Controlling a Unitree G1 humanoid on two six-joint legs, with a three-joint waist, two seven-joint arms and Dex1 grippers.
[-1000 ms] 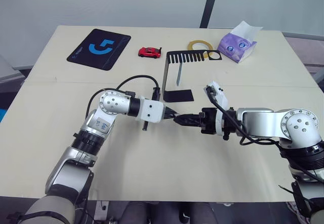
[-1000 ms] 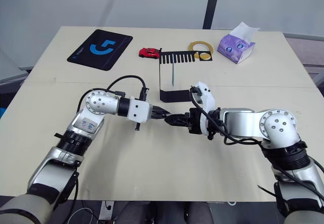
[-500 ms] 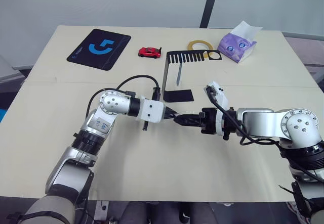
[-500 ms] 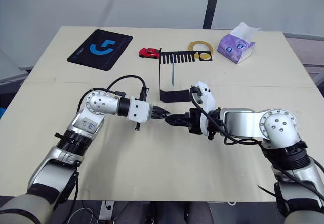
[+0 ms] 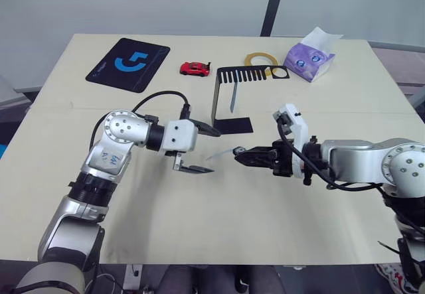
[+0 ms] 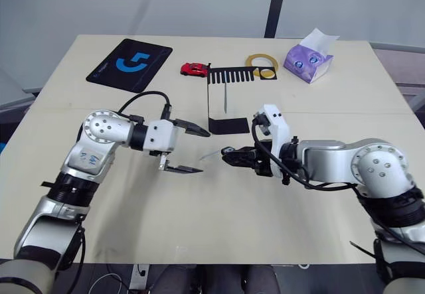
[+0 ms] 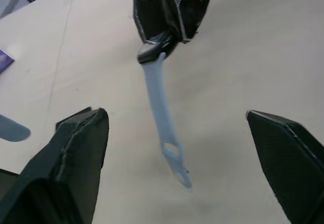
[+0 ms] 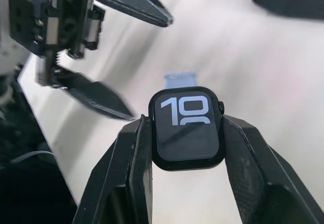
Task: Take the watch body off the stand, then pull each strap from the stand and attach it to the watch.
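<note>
Since half a second ago the left gripper (image 5: 199,150) has been drawn back from the right gripper (image 5: 240,155); the two, then tip to tip, are now apart, and the left fingers have been spread wide with nothing between them.

Watch body (image 8: 186,128): black rounded-square case, screen lit with pale numerals, clamped between the two right fingers (image 8: 253,173), one on either side, above the table (image 5: 199,227).

Strap, first (image 7: 163,123): pale blue-grey, attached at one end to the watch body; the free end, with its small holes, is seen hanging toward the left gripper, between the spread left fingers (image 7: 76,158) without touching them. In the head views it is seen as a pale strip (image 5: 218,154) between the two grippers.

Strap, second (image 5: 234,99): pale blue-grey, hung from the slotted top arm of the stand, pointing down.

Stand (image 5: 216,101): black bent metal, flat square base on the table, thin upright, comb-like top arm; placed just behind the two grippers.

Other items, along the far edge of the table: black mouse pad with blue logo (image 5: 127,60); red toy car (image 5: 194,68); roll of yellow tape (image 5: 257,60); purple tissue pack (image 5: 311,56).
</note>
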